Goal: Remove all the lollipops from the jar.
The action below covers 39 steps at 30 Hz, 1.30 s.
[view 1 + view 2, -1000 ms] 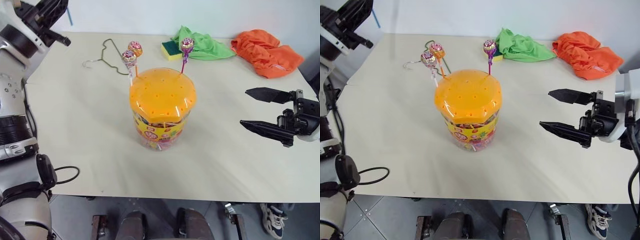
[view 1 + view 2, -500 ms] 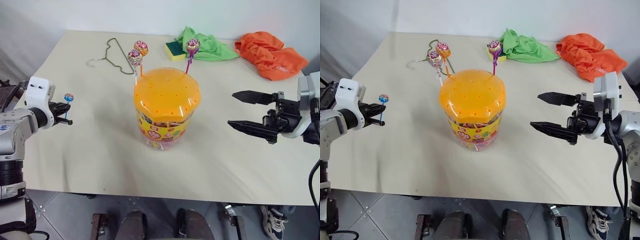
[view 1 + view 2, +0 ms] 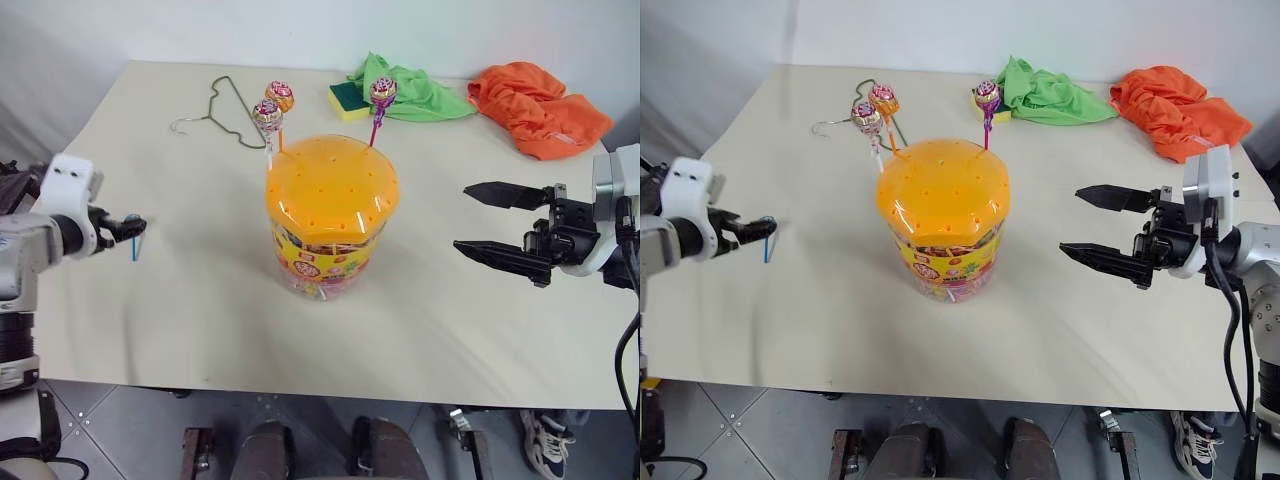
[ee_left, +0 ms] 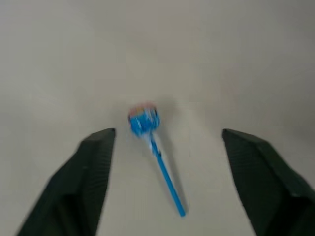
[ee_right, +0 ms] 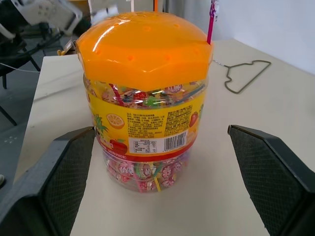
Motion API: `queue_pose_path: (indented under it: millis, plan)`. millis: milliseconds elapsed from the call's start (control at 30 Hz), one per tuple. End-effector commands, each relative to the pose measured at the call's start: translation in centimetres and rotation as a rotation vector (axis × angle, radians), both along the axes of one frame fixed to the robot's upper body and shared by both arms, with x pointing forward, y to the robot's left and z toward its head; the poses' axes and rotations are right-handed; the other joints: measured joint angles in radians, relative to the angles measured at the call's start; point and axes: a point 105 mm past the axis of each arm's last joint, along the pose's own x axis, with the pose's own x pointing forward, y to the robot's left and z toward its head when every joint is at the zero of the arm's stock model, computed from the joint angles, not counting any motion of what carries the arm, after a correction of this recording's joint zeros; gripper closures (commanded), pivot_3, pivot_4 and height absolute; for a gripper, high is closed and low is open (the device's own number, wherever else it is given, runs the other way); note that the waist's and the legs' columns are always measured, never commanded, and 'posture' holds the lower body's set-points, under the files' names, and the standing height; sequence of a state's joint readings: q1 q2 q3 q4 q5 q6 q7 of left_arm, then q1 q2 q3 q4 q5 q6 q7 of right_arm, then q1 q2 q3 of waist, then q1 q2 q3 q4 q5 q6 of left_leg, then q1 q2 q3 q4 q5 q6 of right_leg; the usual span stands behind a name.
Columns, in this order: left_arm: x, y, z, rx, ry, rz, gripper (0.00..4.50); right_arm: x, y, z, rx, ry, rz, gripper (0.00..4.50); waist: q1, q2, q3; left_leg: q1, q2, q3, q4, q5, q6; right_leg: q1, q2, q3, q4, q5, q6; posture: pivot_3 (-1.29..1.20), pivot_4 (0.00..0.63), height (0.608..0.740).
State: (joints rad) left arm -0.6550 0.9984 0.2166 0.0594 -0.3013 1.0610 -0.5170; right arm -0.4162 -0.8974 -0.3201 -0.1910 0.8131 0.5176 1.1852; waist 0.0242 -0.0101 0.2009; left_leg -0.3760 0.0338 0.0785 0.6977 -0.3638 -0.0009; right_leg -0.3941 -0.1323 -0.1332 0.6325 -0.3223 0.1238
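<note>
The jar (image 3: 330, 215), a clear tub with an orange dotted lid, stands mid-table. Three lollipops (image 3: 267, 115) (image 3: 280, 97) (image 3: 380, 90) stick up from holes in its lid. Low over the table's left edge my left gripper (image 3: 138, 226) is open. A fourth lollipop (image 4: 143, 119) on a blue stick (image 3: 134, 248) shows between the spread fingers (image 4: 96, 162), touching neither; I cannot tell whether it rests on the table. To the right of the jar my right gripper (image 3: 495, 220) is open and points at it, well apart.
A wire hanger (image 3: 215, 110) lies at the back left. A green cloth (image 3: 410, 90) with a yellow-green sponge (image 3: 345, 98) and an orange cloth (image 3: 535, 105) lie along the back right. The table's front edge (image 3: 330, 395) is close.
My left hand came down from high at the left to the table's left edge, then opened and let go of the blue-stick lollipop. The right arm stayed put.
</note>
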Motion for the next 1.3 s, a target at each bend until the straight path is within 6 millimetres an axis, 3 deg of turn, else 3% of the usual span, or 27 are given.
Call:
queue_pose_path:
  millis: [33,133,200,400,533,700,1033,1300]
  plan:
    - [-0.9,-2.9,4.6,-0.01,-0.167,-0.22,0.02,-0.4,-0.3,1.5,-0.005,-0.062,-0.007,0.0,0.0,0.0,0.0,0.0,0.0,0.0,0.0,0.0,0.0,0.0,0.0,0.0,0.0,0.0,0.0,0.0,0.15,0.74]
    - [-2.9,-7.3,8.3,-0.16,-0.386,-0.555,0.02,-0.6,-0.5,1.7,0.003,-0.07,-0.013,0.0,0.004,0.0,0.0,0.0,0.0,0.0,0.0,0.0,0.0,0.0,0.0,0.0,0.0,0.0,0.0,0.0,0.15,0.74]
    - [-3.9,-8.6,9.4,-0.225,-0.481,-0.681,0.02,-0.8,-0.5,1.9,0.007,-0.072,-0.013,0.0,0.004,-0.001,0.0,-0.001,0.0,-0.001,0.002,0.0,0.0,0.0,-0.001,-0.001,0.001,0.0,0.0,0.0,0.15,0.74]
    - [-5.3,-12.5,8.7,-0.295,-0.5,-1.008,0.02,-2.6,0.0,3.1,0.042,-0.068,0.034,0.0,0.0,0.0,0.0,0.0,0.0,0.0,0.001,0.0,0.0,0.0,-0.001,0.0,0.002,0.0,0.0,0.0,0.15,0.74]
    - [-4.7,-16.2,7.9,-0.325,-0.439,-1.189,0.02,-2.8,-0.4,2.9,0.047,-0.088,-0.039,0.0,0.009,-0.001,-0.001,0.0,-0.001,-0.001,0.002,0.0,0.0,0.0,-0.001,0.0,0.003,0.0,0.0,0.0,0.15,0.74]
    - [-3.9,-18.2,7.8,-0.352,-0.421,-1.304,0.02,-3.5,-0.9,2.7,0.05,-0.096,-0.108,0.0,0.006,-0.001,-0.001,0.0,-0.002,-0.001,0.002,-0.001,0.001,0.0,-0.002,0.0,0.004,0.0,0.0,0.0,0.15,0.74]
    - [-3.6,-18.9,7.4,-0.335,-0.366,-1.352,0.02,-4.7,-1.8,2.5,0.052,-0.104,-0.203,0.0,0.001,-0.001,-0.001,0.0,-0.002,0.0,0.002,-0.001,0.001,0.0,-0.001,0.001,0.003,0.0,0.0,0.0,0.15,0.74]
    - [-2.6,-17.1,8.0,-0.29,-0.397,-1.25,0.02,-4.7,-1.7,2.3,0.058,-0.099,-0.211,0.0,0.001,-0.001,-0.001,0.0,-0.002,0.0,0.002,-0.001,0.001,0.0,-0.002,0.001,0.003,0.0,0.0,0.0,0.15,0.74]
